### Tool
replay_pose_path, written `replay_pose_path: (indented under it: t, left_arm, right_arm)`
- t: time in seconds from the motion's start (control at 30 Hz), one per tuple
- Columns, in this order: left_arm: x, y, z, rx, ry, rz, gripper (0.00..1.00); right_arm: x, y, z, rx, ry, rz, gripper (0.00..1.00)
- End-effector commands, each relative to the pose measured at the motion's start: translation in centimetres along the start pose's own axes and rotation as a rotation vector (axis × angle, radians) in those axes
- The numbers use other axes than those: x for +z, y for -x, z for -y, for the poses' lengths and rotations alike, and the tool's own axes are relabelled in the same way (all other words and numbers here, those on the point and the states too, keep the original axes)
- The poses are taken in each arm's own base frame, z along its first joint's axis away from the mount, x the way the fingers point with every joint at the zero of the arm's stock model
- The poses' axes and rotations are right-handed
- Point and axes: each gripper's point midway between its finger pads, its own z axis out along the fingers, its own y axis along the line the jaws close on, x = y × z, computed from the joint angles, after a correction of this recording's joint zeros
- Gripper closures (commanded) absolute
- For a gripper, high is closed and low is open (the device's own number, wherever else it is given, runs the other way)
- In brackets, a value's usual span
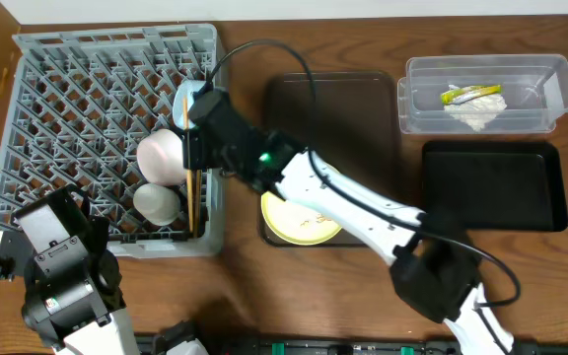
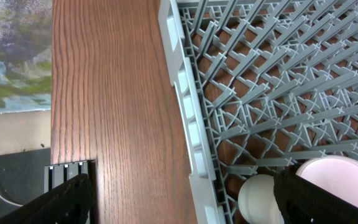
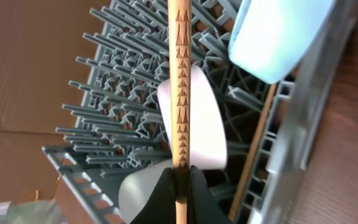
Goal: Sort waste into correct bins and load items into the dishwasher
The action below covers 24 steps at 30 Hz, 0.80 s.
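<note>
The grey dishwasher rack (image 1: 67, 99) holds a pinkish-white bowl (image 1: 161, 155), a small white cup (image 1: 156, 202) and a light blue bowl (image 3: 278, 31). My right gripper (image 3: 180, 180) hangs over the rack's right side, shut on a patterned wooden chopstick (image 3: 181, 81). A second chopstick (image 3: 257, 155) lies inside the rack along its wall. My left gripper (image 2: 191, 202) stands open above the rack's near wall (image 2: 188, 124), with nothing between its fingers. The pale yellow plate (image 1: 299, 222) sits on the brown tray. The clear tub (image 1: 481, 94) holds a white napkin (image 1: 476, 110) and a yellow-green wrapper (image 1: 469, 94).
A dark brown serving tray (image 1: 333, 99) lies in the middle, under my right arm. The flat black tray (image 1: 496, 182) sits in front of the clear tub at the right. Bare wood table (image 2: 117, 93) runs left of the rack.
</note>
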Motion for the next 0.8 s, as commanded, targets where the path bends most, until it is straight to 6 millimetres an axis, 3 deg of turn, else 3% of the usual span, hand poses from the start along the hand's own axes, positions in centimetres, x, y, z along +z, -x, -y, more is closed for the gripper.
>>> replay_pose_path:
  t: [0.0, 0.2, 0.23, 0.37, 0.4, 0.63, 0.77]
  left_arm:
    - [-0.3, 0.6, -0.1, -0.018, 0.003, 0.018, 0.06]
    - [-0.3, 0.6, -0.1, -0.018, 0.003, 0.018, 0.06]
    - [-0.3, 0.6, -0.1, -0.018, 0.003, 0.018, 0.06]
    - [-0.3, 0.6, -0.1, -0.018, 0.003, 0.018, 0.06]
    - [-0.3, 0.6, -0.1, -0.017, 0.003, 0.018, 0.06]
    - [-0.3, 0.6, -0.1, -0.018, 0.003, 0.018, 0.06]
    - [-0.3, 0.6, -0.1, -0.018, 0.003, 0.018, 0.06]
  right_arm:
    - [3.1, -1.4, 1.4, -0.007, -0.037, 0.007, 0.99]
    - [4.0, -1.8, 2.3, -0.062, -0.050, -0.002, 0.96]
    - [3.9, -1.8, 2.3, -0.077, -0.049, -0.002, 0.91]
    - [3.5, -1.5, 1.7, -0.152, -0.036, 0.003, 0.53]
    - [3.3, -1.4, 1.5, -0.166, -0.033, 0.006, 0.49]
    - [-1.1, 1.7, -0.1, -0.241, -0.040, 0.064, 0.32]
    - [-5.3, 5.0, 1.6, -0.227, -0.151, 0.136, 0.25]
